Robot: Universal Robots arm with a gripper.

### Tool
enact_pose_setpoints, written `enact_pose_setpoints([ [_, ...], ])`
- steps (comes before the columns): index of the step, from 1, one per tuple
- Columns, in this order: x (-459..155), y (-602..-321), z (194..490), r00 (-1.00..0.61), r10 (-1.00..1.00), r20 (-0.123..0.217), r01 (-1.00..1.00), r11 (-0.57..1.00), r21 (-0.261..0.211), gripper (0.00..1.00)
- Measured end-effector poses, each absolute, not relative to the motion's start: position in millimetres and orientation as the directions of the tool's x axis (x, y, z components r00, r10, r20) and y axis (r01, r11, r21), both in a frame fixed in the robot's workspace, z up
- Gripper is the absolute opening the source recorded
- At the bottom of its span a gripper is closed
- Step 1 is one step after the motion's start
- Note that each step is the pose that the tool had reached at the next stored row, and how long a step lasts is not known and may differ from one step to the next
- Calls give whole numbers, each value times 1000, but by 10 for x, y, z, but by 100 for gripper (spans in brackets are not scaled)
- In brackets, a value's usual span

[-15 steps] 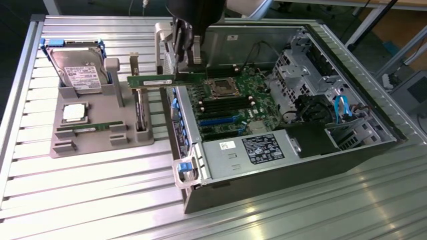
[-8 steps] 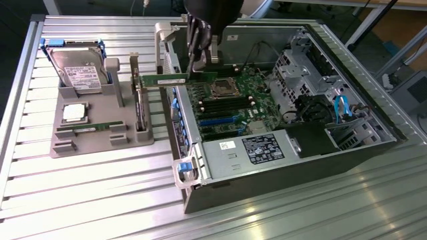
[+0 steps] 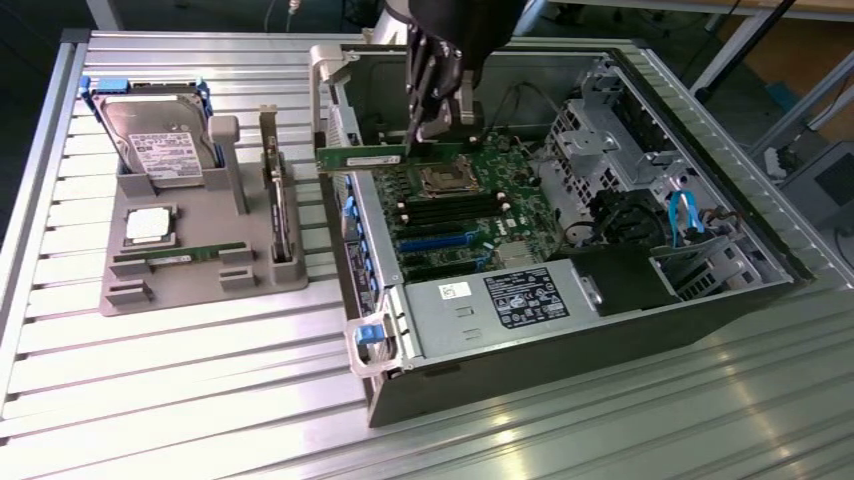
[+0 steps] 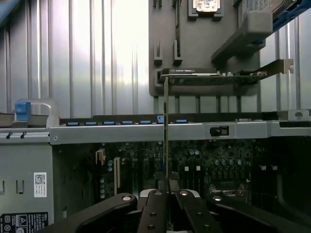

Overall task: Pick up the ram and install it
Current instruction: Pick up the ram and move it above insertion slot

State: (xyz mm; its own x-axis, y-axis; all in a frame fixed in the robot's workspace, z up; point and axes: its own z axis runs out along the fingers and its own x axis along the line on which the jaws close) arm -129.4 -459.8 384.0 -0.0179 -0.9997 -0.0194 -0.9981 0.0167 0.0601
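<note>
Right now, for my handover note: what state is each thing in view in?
hand, shut on the ram near its middle.
ram, held on edge over the computer case, not in a slot.
computer case, side open.
hard drive, upright in its holder on the tray.
processor chip, flat on the tray.
expansion card, on edge in its tray slot.

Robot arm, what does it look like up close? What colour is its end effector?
The arm is black. Its end effector is black too, built from long, flat, jointed bars. The fingers carry small round silver pins at the joints.
</note>
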Motion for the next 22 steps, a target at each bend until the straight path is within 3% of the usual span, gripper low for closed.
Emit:
enact_pose_setpoints([
  [22, -721, -4598, 3840, -18, -1000, -19, -998, 17, 61, 12],
])
